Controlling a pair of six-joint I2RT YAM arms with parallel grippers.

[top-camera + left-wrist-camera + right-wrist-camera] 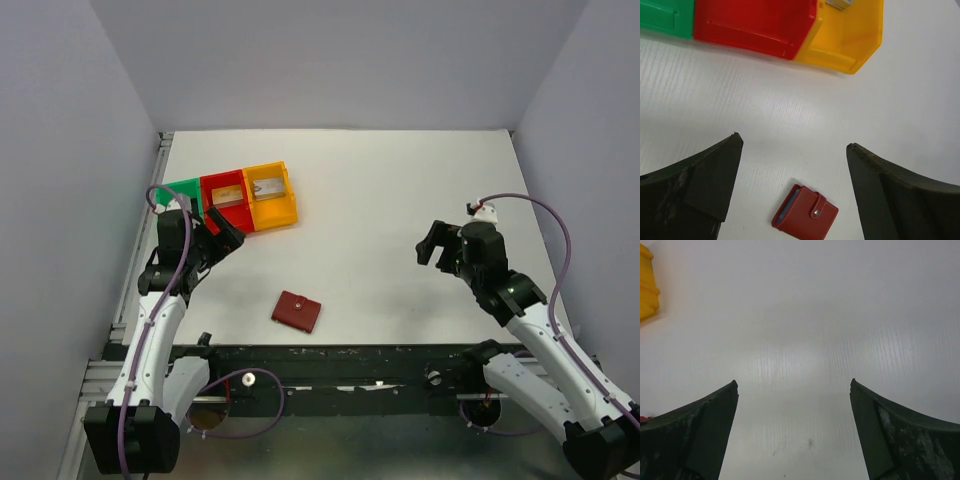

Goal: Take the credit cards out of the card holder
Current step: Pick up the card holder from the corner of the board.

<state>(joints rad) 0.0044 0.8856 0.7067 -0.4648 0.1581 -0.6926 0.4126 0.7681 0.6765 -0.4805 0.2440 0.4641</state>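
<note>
Green bin [188, 187]: at the left end of a row of three touching bins, at the far left of your surface [400, 190]. Your left arm partly covers it, so its contents cannot be told.
Red bin [222, 179]: the middle one of the row. You have one flat tan-grey piece [229, 197] lying in it, too small to identify.
Orange bin [276, 213]: at the right end of the row. It holds one flat pale grey piece [267, 187], also too small to identify.
Card holder [297, 311]: dark red, lying flat on the surface near the front edge. It is between your two arms, nearer the left one and well apart from the bins. It is folded, with the snap tab fastened across it, and a light blue edge shows along one side in the left wrist view.
Left gripper [226, 231]: spread wide and holding nothing. It hangs just in front of the red bin, and the card holder shows low between its fingers [715, 175] without touching them.
Right gripper [432, 245]: spread wide and holding nothing. It is over bare surface on your right, well apart from the card holder.
</note>
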